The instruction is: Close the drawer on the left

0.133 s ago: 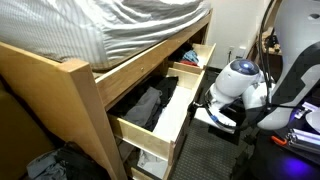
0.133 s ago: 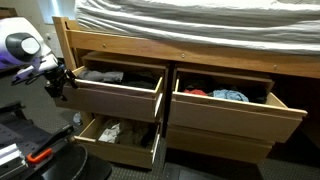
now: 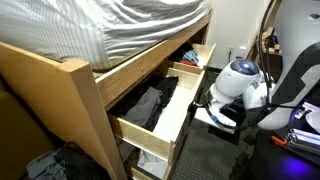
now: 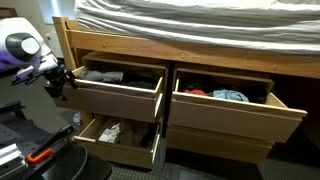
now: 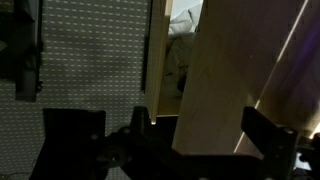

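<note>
Drawer (image 4: 120,100) lies just beside the end effector (image 4: 61,82), fingers apart at its left front corner; the front runs sideways.

Pale, smooth matt wood drawer (image 4: 120,97)

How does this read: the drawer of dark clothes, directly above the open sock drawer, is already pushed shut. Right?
Not quite. The drawer of dark clothes is pulled open, not shut, as an exterior view shows. It does sit directly above the open sock drawer.
</note>
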### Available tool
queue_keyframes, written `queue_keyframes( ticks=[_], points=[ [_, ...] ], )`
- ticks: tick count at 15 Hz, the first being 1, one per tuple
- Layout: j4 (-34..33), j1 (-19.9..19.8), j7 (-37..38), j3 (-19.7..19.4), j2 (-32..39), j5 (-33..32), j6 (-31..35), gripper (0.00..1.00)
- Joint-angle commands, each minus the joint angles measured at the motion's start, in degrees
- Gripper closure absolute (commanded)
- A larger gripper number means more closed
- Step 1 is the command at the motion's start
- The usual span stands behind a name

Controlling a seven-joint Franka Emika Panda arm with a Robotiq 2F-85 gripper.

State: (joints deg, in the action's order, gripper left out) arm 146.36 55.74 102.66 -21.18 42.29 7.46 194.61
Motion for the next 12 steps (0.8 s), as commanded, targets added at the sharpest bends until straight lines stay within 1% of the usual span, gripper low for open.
queue_keyframes(
  ticks=[1,2,3,5,6,7,8,9,10,11,12],
  points=[
    [-11.0,-6.4,-6.3,8.3,2.9,3.1,-5.8,0.0],
    [-11.1,-10.1,0.1,9.6,2.4,-5.2,-9.0,0.0],
    [-0.2,-1.3,-6.0,2.4,-0.2,6.5,0.1,0.0],
    [-0.2,-1.3,-6.0,2.4,-0.2,6.5,0.1,0.0],
    [0.7,-1.9,-6.6,2.9,-0.8,5.7,0.4,0.0],
    [0.4,3.4,-6.5,-1.1,1.7,8.1,2.7,0.0],
    [-1.8,8.3,-5.6,-5.2,4.5,11.2,4.5,0.0],
    [-3.4,7.6,-5.9,-5.0,4.2,10.7,3.6,0.0],
    [-5.9,8.6,-9.0,-6.4,3.2,8.5,-3.5,0.0],
    [-8.8,8.5,-9.5,-6.3,3.4,8.0,-7.4,0.0],
    [-10.0,8.8,-9.8,-6.5,3.1,8.0,-9.1,0.0]
  ],
)
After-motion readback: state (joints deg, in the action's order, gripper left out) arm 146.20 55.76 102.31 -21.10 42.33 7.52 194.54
